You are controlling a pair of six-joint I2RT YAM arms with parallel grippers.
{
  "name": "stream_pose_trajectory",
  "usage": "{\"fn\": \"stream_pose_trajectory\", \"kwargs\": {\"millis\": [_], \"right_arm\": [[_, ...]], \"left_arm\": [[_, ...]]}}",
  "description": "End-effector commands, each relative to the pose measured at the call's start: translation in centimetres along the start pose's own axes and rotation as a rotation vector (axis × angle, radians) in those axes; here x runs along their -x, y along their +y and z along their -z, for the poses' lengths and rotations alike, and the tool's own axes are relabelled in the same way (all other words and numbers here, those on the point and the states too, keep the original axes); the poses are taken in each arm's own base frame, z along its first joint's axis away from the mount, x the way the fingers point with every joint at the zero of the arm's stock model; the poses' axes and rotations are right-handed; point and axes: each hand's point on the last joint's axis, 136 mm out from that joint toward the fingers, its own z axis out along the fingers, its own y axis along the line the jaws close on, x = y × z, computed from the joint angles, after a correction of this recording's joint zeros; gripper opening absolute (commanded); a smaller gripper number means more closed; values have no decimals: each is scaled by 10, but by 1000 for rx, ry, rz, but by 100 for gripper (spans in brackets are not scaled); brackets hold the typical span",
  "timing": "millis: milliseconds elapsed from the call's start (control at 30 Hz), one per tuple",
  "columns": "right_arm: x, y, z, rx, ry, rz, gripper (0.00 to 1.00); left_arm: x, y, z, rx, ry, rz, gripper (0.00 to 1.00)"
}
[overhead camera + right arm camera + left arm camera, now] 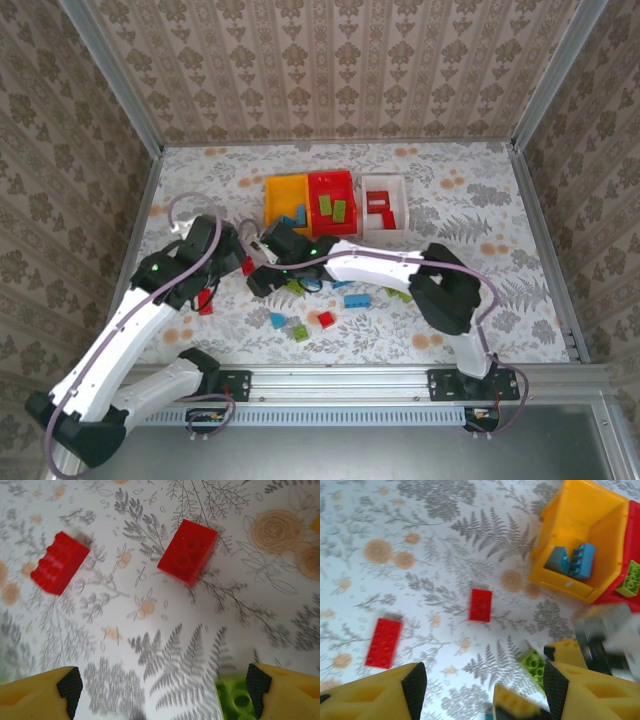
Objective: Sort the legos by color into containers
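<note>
The left tool (pixel 485 685) and the right tool (pixel 164 684) are both spread apart, holding nothing, above red bricks (pixel 480 605) near the yellow bin (pixel 555 580).

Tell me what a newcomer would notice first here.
Three bins stand in a row at the far middle of the table: the orange-yellow bin holding blue legos, the red bin green legos, the white bin red legos. In front of them the left arm and right arm lean in over loose legos scattered mid-table.
</note>
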Motion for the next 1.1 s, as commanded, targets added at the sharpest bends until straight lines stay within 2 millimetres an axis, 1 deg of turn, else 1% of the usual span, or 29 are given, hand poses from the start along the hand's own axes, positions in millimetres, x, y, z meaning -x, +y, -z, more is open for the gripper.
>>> {"fn": "stream_pose_trajectory", "kwargs": {"millis": [0,67,200,400,467,567,733,800,867,900,1000,1033,1067], "right_arm": [[11,-6,-21,-59,-25,-112,88],[13,-5,-33,-67,-25,-116,88],[9,-3,-58,-120,10,-116,88],[-1,-25,-83,-261,50,-140,83],[-3,-29,-90,-287,56,-135,80],[-1,-28,-99,-304,45,-112,74],[6,-20,-107,-295,32,-86,53],[9,-17,-106,-291,22,-68,45],[16,-16,-98,-289,1,-51,39],[21,-15,-91,-286,-17,-39,37],[38,-12,-57,-279,-98,-7,35],[44,-12,-41,-281,-126,3,35],[45,-15,-26,-288,-142,12,35]], "left_arm": [[-5,32,11,75,-24,29,67],[-7,38,17,74,-29,24,67],[-9,46,26,74,-30,4,68],[-9,50,37,51,-31,-33,68],[-8,50,40,41,-34,-47,68],[-6,49,45,27,-37,-75,68],[-6,47,49,16,-30,-117,68],[-6,47,49,14,-29,-130,68],[-5,44,48,4,-29,-140,68],[-5,42,47,-8,-27,-145,69],[-8,24,41,-82,-8,-161,69],[-9,15,38,-117,2,-166,69],[-9,7,35,-146,9,-171,69]]}}
